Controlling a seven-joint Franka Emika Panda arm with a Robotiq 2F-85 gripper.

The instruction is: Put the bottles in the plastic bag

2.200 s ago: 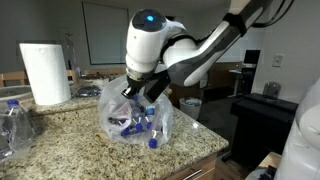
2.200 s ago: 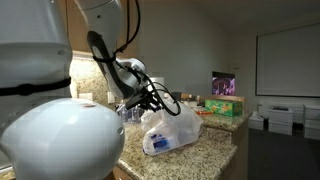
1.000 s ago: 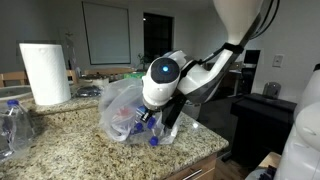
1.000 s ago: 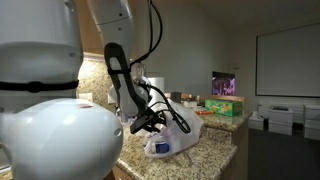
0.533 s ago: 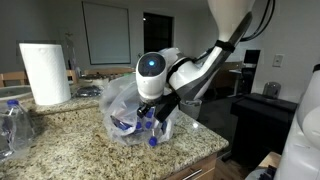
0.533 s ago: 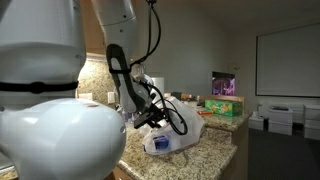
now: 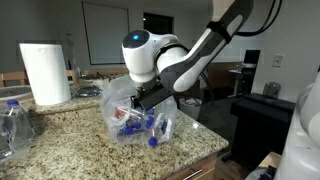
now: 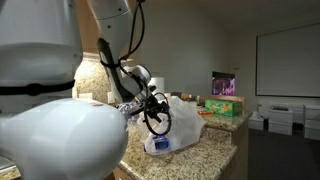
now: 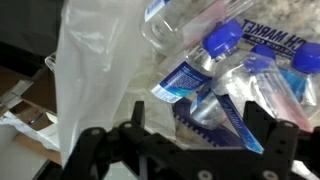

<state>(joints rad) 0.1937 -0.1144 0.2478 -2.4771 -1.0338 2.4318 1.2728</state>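
Since the frame half a second earlier, the arm (image 7: 200, 50) is moving the end effector (image 7: 150, 98) down and sideways at the mouth of the plastic bag (image 7: 115, 100), and its jaws are now standing wide apart with nothing between them.

At the far left of an exterior view, loose bottles (image 7: 14, 125) are waiting at the edge of the table (image 7: 70, 150), well apart from the bag. Just beyond them a paper towel roll (image 7: 45, 72) is standing upright. At the centre the bag is resting on the table, slumping open towards the arm. The bagged bottles (image 7: 135, 125) are showing through the film as blue caps and labels. The end effector is hovering just above the bag's right shoulder, as it also appears in an exterior view (image 8: 150, 108) beside the bag (image 8: 182, 125).

In the wrist view the fingers (image 9: 135, 130) are framing the bag's opening, and the bagged bottles (image 9: 222, 40) are lying loose below them, ungripped.

Judged step: a drop into the bag is just finishing and the retreat is yet to start. The next move calls for clearing the thin film without snagging it, then swinging left to the loose bottles and closing squarely across one slim, slippery body.
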